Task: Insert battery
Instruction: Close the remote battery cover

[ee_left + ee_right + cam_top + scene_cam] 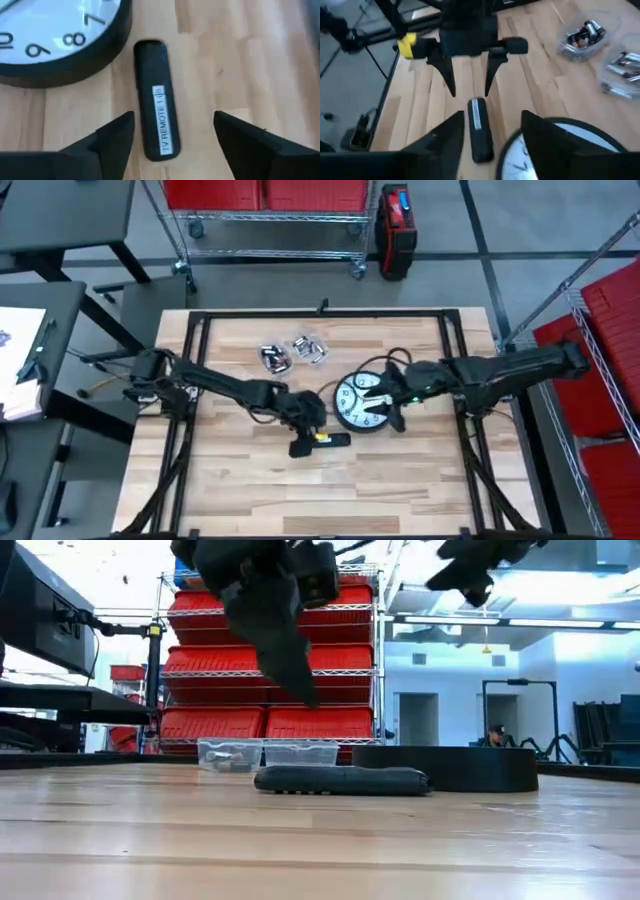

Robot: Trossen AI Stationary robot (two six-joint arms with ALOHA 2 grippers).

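A black TV remote [320, 442] lies flat on the wooden table, its white label [161, 120] facing up. Next to it lies a black-rimmed wall clock [362, 402], face up. My left gripper [173, 116] hovers open above the remote, one finger on each side, clear of it in the low view [290, 650]. My right gripper [492, 115] is open above the clock's right rim, pointing toward the remote [479, 129]. Loose batteries lie in two clear containers [275, 358] [310, 348] farther back.
The two battery containers [585, 35] [622, 70] stand at the table's far middle. A black frame [190, 380] runs around the tabletop. Bare wood [330, 490] lies toward the near edge. Red bins on wire shelves [270, 690] stand beyond the table.
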